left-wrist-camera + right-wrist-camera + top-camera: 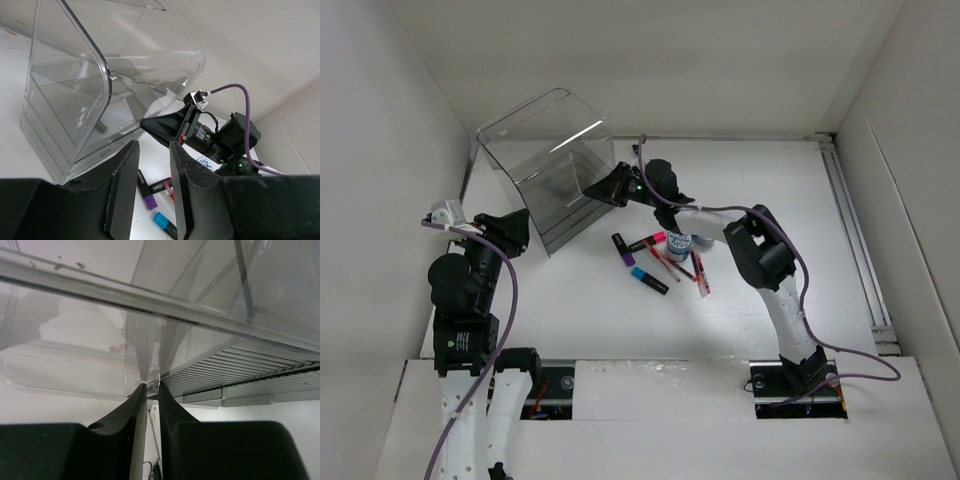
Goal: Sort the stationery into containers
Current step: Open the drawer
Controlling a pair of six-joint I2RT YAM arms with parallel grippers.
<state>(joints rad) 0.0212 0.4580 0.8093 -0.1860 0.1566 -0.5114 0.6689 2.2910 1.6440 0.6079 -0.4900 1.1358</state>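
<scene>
Starting from the left: the left gripper (520,222) hangs just off the near left corner of the clear organizer (545,160). Its fingers (122,185) are spread with nothing between them, so it's idle and open. From its wrist cam the organizer's side wall is right ahead and a bit left, not touching.

The organizer sits toward the far left of the table (760,200) with its tall lid tipped up and back.

The bit that matters is at its low front edge. The right gripper (605,190) reaches across from the right, and its two fingertips (141,392) are pinched nearly together on a small clear tab (156,384) sticking out of that edge. The tab is dead ahead of the fingers, clamped at the very tips. It looks like a drawer pull to me, but I can't say for sure. The front edge runs crosswise to the fingers, so I'd guess any pull comes straight back along the gripper's own line, toward the pile.

Right of that, under the right forearm, the stationery is on the table: a purple-capped marker (622,248), a blue-capped marker (648,280), a pink-capped marker (650,241), red pens (700,272) and a roll (678,243). The right arm is clearly the nearer one.
</scene>
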